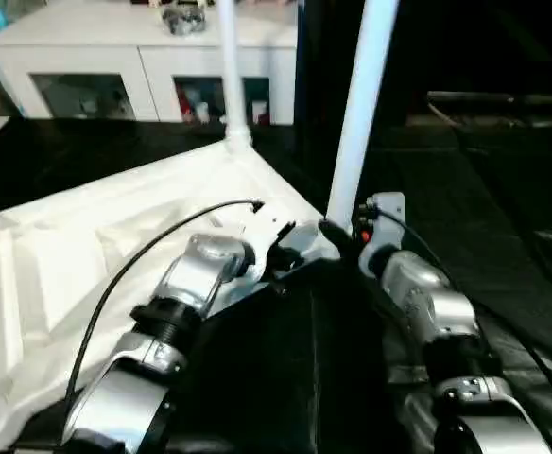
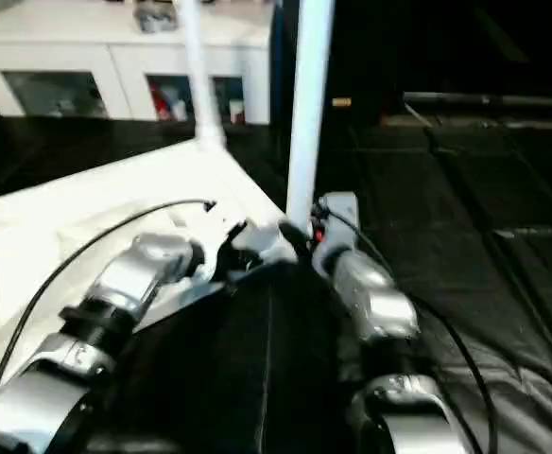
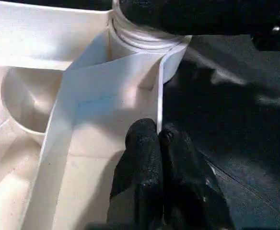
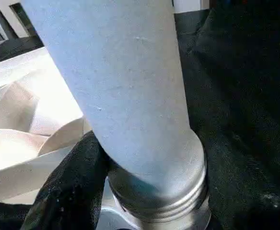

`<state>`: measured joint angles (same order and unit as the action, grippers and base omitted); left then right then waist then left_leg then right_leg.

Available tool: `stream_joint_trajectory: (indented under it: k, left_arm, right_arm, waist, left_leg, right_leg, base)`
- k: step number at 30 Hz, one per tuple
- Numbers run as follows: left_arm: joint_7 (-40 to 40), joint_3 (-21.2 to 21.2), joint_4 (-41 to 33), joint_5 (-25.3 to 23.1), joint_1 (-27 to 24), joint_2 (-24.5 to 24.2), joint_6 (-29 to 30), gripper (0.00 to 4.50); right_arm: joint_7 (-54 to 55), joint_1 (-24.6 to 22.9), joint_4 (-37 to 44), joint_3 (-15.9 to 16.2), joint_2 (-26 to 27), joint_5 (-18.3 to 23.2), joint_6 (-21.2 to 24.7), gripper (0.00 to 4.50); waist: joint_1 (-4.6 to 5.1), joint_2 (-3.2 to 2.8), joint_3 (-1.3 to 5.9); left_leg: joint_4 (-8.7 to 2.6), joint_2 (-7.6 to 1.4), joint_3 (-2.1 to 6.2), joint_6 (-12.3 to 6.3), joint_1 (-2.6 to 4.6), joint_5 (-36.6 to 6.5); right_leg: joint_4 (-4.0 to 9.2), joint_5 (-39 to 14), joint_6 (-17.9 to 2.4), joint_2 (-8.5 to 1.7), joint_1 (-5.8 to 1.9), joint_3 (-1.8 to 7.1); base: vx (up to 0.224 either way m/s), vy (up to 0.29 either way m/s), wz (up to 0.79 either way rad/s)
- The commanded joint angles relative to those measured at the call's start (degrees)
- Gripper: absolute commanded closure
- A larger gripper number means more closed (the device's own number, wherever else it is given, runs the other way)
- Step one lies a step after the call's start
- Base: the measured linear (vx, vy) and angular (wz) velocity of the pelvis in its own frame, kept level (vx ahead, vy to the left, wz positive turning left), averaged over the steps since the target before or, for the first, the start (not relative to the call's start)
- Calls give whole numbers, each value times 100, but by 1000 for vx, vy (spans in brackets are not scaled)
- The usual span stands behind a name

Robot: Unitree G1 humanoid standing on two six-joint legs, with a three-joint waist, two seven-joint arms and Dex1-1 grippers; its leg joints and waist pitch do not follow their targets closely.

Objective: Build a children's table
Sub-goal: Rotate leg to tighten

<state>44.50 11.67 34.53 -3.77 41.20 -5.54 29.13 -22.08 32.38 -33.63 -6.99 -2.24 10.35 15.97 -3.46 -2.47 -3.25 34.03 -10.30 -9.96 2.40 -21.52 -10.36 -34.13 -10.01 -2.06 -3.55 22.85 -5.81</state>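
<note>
— Table top [image 1: 87,236] lies ribbed side up on the black mat [image 1: 503,208], filling the near left. Where are the grippers?

— Both at its near right corner. The left gripper [image 3: 159,139] has its two black fingers pressed together on the thin white rim of the top, just short of the corner socket [image 3: 147,40].

— And the right one?

— The right gripper [image 4: 116,167] is spread about as wide as the near leg [image 1: 361,104] and sits at that leg's base. One black finger [image 4: 68,191] lies against the leg's left side, just above its threaded end. The other finger is hidden behind the leg, so I cannot tell whether it is truly clamped.

— Is the leg in the socket?

— Its threaded end stands at the socket's mouth, with ridged rings showing above the collar. The leg rises almost upright, leaning slightly right.

— Anything else fitted?

— A second leg [image 1: 231,71] stands upright in the far corner socket. Both are smooth, round, white and tapered. The underside shows raised ribs and a curved pocket beside the near socket.

— Beyond that?

— A white cabinet [image 1: 134,66] with glass doors stands at the far left.
</note>
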Motion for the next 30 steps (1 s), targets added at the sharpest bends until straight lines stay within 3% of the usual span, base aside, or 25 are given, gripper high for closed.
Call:
stream_joint_trajectory:
  k: [1, 3, 7, 16, 19, 23, 29, 30]
  left_arm:
    - [128, 215, -271, 149, 254, 247, -276, 450]
    - [140, 226, -253, 128, 241, 195, -314, 450]
    - [377, 247, -191, 87, 181, -32, -464, 450]
    - [1471, 586, -120, 11, -19, -710, -937, 450]
    - [1918, 745, -103, 2, -56, -925, -1179, 450]
    - [2729, 1008, -214, 54, -113, -1255, -1580, 450]
    - [3417, 1229, -297, 88, -146, -1488, -1800, 450]
    - [3571, 1322, -276, 38, -136, -1555, -1933, 450]
  right_arm:
    - [-361, -100, -126, 423, 353, 111, 148, 122]
    - [-432, -166, -42, 441, 294, 140, 139, 112]
    - [-922, -498, 402, 495, -36, 156, 125, 77]
    - [-2619, -1013, 1236, 495, -1268, 554, 222, 14]
    - [-3328, -1097, 1410, 609, -1750, 570, 158, 2]
    - [-4140, -982, 1363, 742, -2334, 501, -84, 2]
    - [-4805, -798, 1288, 1039, -2640, 452, -310, 2]
    - [-5195, -770, 1334, 1265, -2772, 362, -458, 2]
  waist:
    - [-55, 68, 497]
    - [-68, 64, 479]
    - [-95, 46, 443]
    - [-239, 35, 439]
    - [-261, 38, 451]
    - [-361, 52, 458]
    - [-441, 43, 451]
    - [-453, 47, 447]
  left_leg:
    - [-285, -282, 121, -727, 18, -79]
    - [-290, -285, 111, -771, 22, -202]
    - [-317, -295, 111, -612, 44, -532]
    - [-315, -316, 97, -534, 80, -730]
    - [-310, -326, 108, -567, 51, -634]
    - [-289, -334, 92, -623, 56, -589]
    - [-296, -358, 96, -548, 81, -740]
    - [-294, -361, 89, -553, 86, -743]
  right_leg:
    - [290, -116, -1303, -559, -375, 335]
    - [315, -227, -1321, -570, -374, 335]
    - [392, -806, -1182, -568, -372, 337]
    - [425, -1061, -1026, -556, -351, 349]
    - [391, -948, -1051, -559, -363, 340]
    - [378, -944, -1077, -562, -344, 341]
    - [395, -1254, -1064, -566, -317, 334]
    - [398, -1253, -1068, -562, -303, 339]
  base:
    - [0, 0, 0]
    - [0, 0, 0]
    - [0, 0, 0]
    - [0, 0, 0]
    - [0, 0, 0]
    - [0, 0, 0]
    - [0, 0, 0]
    - [0, 0, 0]
